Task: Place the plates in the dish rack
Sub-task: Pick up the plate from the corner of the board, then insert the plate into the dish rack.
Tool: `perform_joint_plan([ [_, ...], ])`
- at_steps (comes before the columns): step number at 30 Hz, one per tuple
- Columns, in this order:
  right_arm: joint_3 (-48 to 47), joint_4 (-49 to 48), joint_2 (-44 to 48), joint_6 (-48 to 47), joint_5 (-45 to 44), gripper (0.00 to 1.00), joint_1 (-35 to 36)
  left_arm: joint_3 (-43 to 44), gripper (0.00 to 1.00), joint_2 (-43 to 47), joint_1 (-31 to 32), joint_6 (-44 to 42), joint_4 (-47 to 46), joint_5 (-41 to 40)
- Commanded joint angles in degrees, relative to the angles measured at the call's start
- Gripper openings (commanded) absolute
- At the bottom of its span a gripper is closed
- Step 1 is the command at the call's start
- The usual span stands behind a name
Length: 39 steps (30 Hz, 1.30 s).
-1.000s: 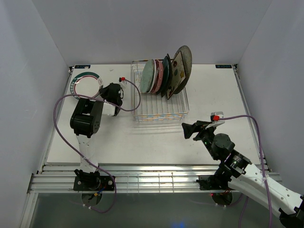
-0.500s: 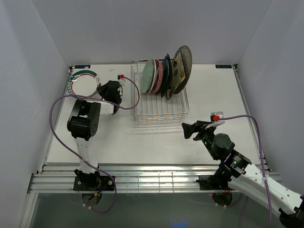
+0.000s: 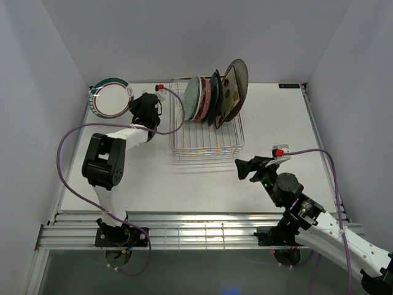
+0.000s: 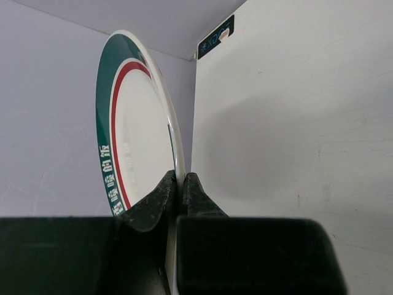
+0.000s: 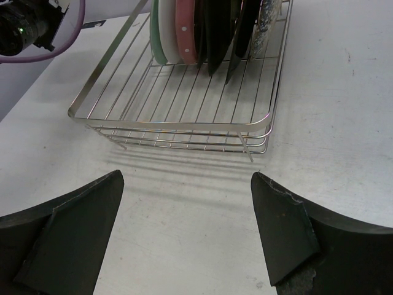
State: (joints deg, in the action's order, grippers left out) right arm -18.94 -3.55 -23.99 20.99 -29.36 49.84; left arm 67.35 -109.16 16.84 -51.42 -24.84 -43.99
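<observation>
Teal-rim plate lifted upright, L fingers pinching edge, rim text partly readable

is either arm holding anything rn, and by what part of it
The left gripper pinches the white teal-rimmed round plate by its rim, the fingers closed on the edge. The right gripper stands open and holds nothing.

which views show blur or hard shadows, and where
Left wrist: the white teal-rimmed plate is sharp, the jaws pinching its rim are dark and soft, a faint shadow lies on the table. Right wrist: the dish rack throws striped shadows toward the camera. Top external: even light, no glare.
</observation>
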Motion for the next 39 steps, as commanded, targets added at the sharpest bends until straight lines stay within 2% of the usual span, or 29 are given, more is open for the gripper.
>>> perform_joint_plan([
  [1, -0.48, -2.16, 0.26, -0.34, 0.27, 0.9, -0.19, 5.06, 0.0, 5.54, 0.74, 2.54, 5.23, 0.57],
  [5, -0.48, -2.25, 0.0, -0.34, 0.1, 0.9, -0.19, 10.33, 0.0, 6.95, 1.18, 9.21, 16.46, 4.6],
  [6, -0.57, -2.16, -0.09, -0.34, 0.1, 0.9, -0.19, 12.34, 0.0, 6.95, 1.26, 11.75, 24.32, 8.27],
  [7, -0.57, -2.25, -0.09, -0.34, 0.18, 0.9, -0.19, 16.37, 0.0, 6.77, 1.26, 16.22, 28.84, 10.3],
  [9, -0.66, -2.34, -0.36, -0.34, 0.19, 0.9, -0.19, 19.21, 0.0, 6.6, 1.26, 19.33, 34.74, 13.56],
  [29, -0.66, -2.69, -0.88, -0.43, 0.45, 0.9, -0.1, 32.4, 0.0, 5.37, 6.27, 23.2, 42.24, 17.35],
  [36, -0.57, -2.86, -0.97, -0.43, 0.62, 0.9, -0.19, 37.06, 0.0, 6.94, 8.47, 28.03, 47.07, 23.06],
  [39, -0.57, -2.78, -1.06, -0.43, 0.54, 0.9, -0.19, 38.11, 0.0, 8.35, 8.47, 32.16, 48.57, 28.94],
])
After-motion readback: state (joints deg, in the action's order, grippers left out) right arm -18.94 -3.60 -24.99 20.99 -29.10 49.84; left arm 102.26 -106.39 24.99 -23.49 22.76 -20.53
